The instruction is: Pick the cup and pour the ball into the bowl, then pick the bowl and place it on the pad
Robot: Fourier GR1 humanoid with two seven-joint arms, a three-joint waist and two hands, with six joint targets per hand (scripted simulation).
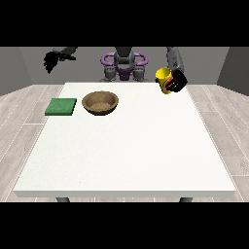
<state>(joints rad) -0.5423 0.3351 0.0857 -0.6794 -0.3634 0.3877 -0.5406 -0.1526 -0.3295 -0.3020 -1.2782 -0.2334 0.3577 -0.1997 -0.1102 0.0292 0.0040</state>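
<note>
From my station, the hand at the view's left point(51, 59) hung raised in the air, beyond the table's far left corner and well clear of everything on it. Its dark fingers drooped downward, touching nothing; I could not tell from this view whether they were curled or relaxed.

Moving rightward, I saw the green pad point(61, 106) lying flat near the left edge of the white table point(126, 155). Just beside it, to its right, sat the brown bowl point(100, 102), upright, with its opening facing up. I could not make out a ball inside it. The pad and bowl were close but apart, with a strip of table showing between them.

Behind the table's far edge, near the middle, stood the robot's torso point(124, 65), with purple rings at its shoulders.

At the far right, the hand at the view's right point(178, 81) was wrapped around the yellow cup point(164, 80), its black fingers curled about the cup's side that faced away from the bowl. The cup was lifted off the table above the far right corner and tilted, with its mouth turned up and towards the view's left. I could not see the ball inside it. The cup was well apart from the bowl, with open tabletop between them.
</note>
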